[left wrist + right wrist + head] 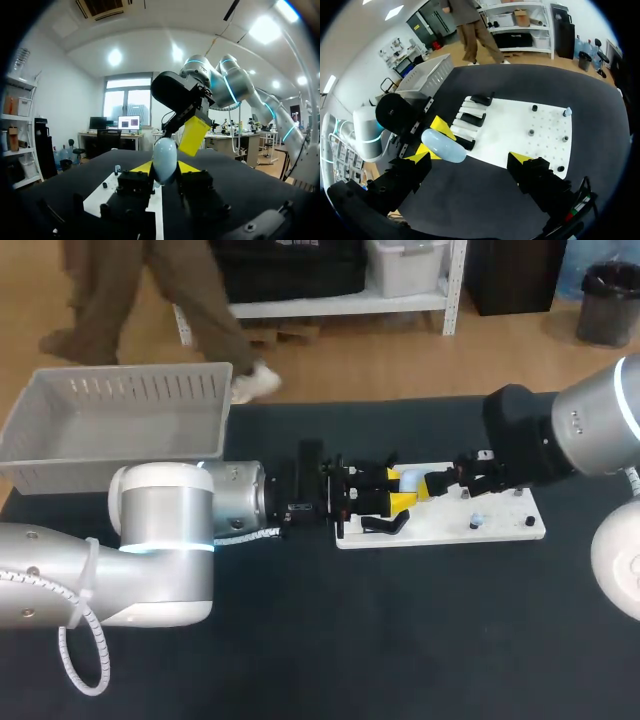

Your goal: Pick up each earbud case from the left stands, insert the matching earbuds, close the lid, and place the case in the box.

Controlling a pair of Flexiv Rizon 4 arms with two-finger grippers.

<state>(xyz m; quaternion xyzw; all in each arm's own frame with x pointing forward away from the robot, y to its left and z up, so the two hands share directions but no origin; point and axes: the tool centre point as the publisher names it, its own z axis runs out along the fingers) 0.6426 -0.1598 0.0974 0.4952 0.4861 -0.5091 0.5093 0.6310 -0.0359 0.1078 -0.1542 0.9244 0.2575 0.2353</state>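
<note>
Earbud case (pixel 165 160): pale blue, lid down, lifted off its stand and held over the board's left end; opening, filling and boxing all look undone.
Box (pixel 60 455): grey, well apart from the case, no case visible inside.
White board (pixel 500 530): black stands (pixel 472 120) at its left end.
Left gripper (pixel 165 167): clamped on the case from both sides.
Right gripper (pixel 470 157): fingers spread wide, just beside the case.
Earbud (pixel 565 112): small pale piece on a peg, not inserted.
Writing: none legible.

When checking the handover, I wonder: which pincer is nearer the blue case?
Left. The left pincer grips the blue case between its tips; the right pincer is open opposite, one tip close beside the case.
</note>
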